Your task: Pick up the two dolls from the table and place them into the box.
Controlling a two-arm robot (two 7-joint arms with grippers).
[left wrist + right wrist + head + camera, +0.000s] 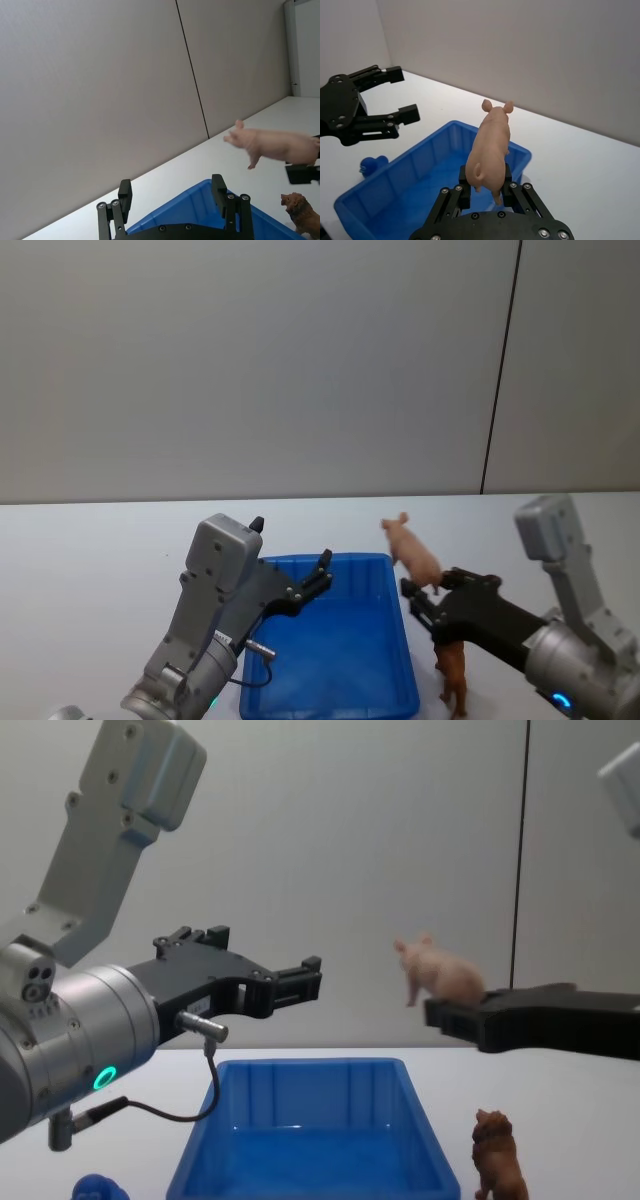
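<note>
On the left of the head view, the left tool (318,580) is hovering over the near left part of the box (405,640). Its fingers are spread wide and are carrying nothing. The box is sitting low in the centre of the frame on the white desk (90,570), and no doll is lying in the part of it that shows. A small blue object (97,1188) is resting on the desk at the lower left of the chest view, outside the box.

Right of centre, the right tool (425,600) is gripping the pig (415,555) by its hindquarters and holding it in the air. Its fingers are starting to open around the pig's rear. The pig's long axis is running away from the tool, with the snout pointing toward the upper left of the frame. The pig is hanging about over the box's right rim, so the open box is lying to the left of and below the tool. The drop probably needs a short shift left.

At the lower right, the lion (453,675) is standing upright on the desk just beside the box's right wall. It is nearer the right arm.
</note>
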